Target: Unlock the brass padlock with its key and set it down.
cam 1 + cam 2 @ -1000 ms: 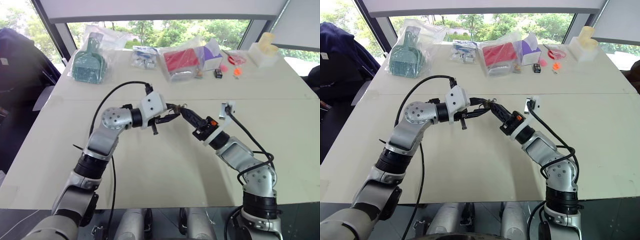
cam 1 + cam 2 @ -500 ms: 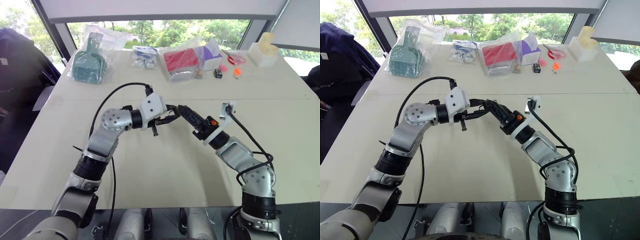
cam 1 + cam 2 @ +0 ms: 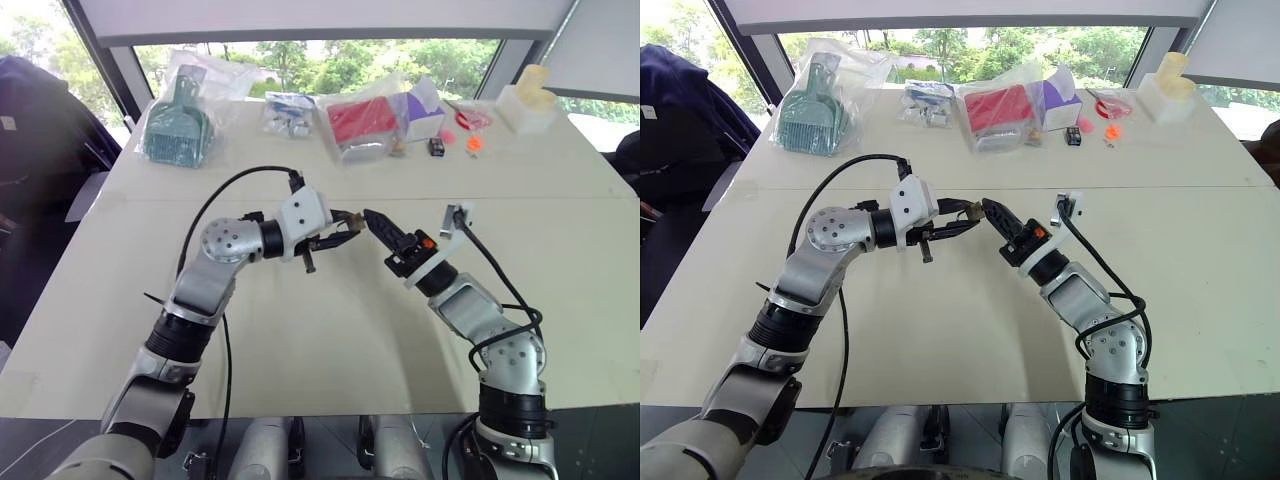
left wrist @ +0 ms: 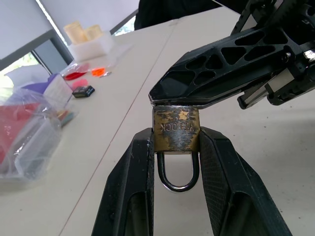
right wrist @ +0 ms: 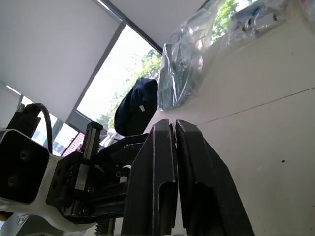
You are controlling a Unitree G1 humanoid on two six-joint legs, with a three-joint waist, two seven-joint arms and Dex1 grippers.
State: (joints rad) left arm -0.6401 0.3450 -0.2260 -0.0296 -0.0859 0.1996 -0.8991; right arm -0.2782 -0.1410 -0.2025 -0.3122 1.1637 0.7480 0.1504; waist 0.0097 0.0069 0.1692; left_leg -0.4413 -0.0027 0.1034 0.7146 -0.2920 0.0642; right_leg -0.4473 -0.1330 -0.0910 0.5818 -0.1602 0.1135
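The left gripper (image 4: 178, 147) clamps the brass padlock (image 4: 176, 130) above the table (image 3: 330, 340), the right gripper (image 3: 987, 207), fingers together, touches its bottom face; the unlocking step seems in hand, and next it probably must turn the key, which I cannot see.

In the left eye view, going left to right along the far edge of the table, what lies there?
Teal plastic dustpan in a clear bag → small clear bag of blue and white parts → red item in a clear bag → purple and white box → small black item → orange bits → white foam block with cream pieces.
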